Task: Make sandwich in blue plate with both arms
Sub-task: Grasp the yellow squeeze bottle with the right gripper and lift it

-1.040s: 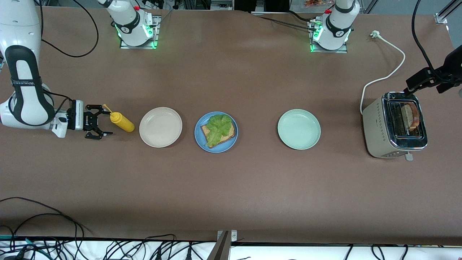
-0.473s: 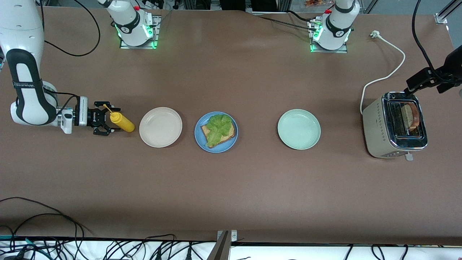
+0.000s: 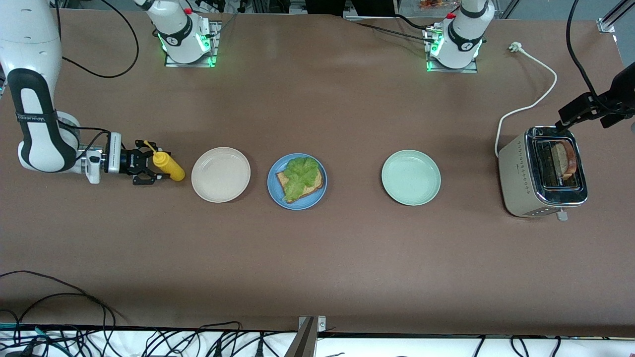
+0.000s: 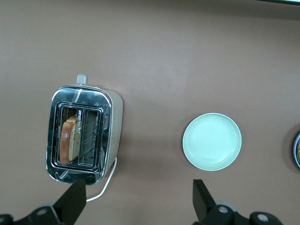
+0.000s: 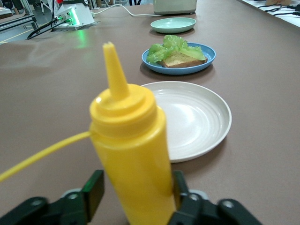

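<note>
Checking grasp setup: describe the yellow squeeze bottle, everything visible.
The yellow squeeze bottle looks like glossy plastic, with a round shoulder, a tapered nozzle and a thin yellow tether trailing from its neck. It stands upright on the brown table at the right arm's end, beside the beige plate. The right gripper straddles its body, fingers on either side and seemingly touching it; a firm grip cannot be confirmed. No label or contents are visible.

Yellow squeeze bottle (image 3: 167, 167), beige plate (image 3: 221, 174), mint plate (image 3: 411, 177), toaster (image 3: 541, 172).
</note>
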### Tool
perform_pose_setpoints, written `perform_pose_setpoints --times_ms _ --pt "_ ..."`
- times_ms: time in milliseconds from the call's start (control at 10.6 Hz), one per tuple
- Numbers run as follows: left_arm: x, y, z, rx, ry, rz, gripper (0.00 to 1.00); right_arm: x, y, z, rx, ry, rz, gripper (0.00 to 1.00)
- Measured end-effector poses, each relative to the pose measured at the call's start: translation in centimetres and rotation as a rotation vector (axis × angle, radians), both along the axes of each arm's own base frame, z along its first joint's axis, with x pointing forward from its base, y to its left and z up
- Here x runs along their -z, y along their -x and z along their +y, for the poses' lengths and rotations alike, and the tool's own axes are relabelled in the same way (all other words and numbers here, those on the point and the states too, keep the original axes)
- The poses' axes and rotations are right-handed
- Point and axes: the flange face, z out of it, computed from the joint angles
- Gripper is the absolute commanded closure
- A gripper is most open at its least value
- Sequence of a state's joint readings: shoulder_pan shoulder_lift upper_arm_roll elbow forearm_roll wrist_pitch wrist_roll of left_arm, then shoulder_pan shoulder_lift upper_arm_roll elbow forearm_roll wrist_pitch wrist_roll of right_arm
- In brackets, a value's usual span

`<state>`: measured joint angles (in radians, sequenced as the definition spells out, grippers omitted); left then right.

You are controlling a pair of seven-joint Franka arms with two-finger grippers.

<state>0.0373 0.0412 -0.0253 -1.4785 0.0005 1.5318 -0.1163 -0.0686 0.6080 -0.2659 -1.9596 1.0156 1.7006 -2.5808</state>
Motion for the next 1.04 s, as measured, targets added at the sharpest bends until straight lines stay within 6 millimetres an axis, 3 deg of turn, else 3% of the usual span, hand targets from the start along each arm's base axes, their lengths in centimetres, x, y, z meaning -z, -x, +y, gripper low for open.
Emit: perform_pose_setpoints --times_ms 284,662,1040 --pt "0.0 0.0 0.3 -0.006 0.000 0.000 0.00 0.2 0.0 0.0 0.000 -0.003 0.002 0.83" --pt "0.0 0.0 0.6 -0.011 0.000 0.000 0.00 -0.6 -0.6 0.5 0.046 0.014 0.074 0.83" --pt "0.0 0.0 0.6 -0.010 0.000 0.000 0.00 -7.4 -3.0 1.6 0.057 0.249 0.210 0.82"
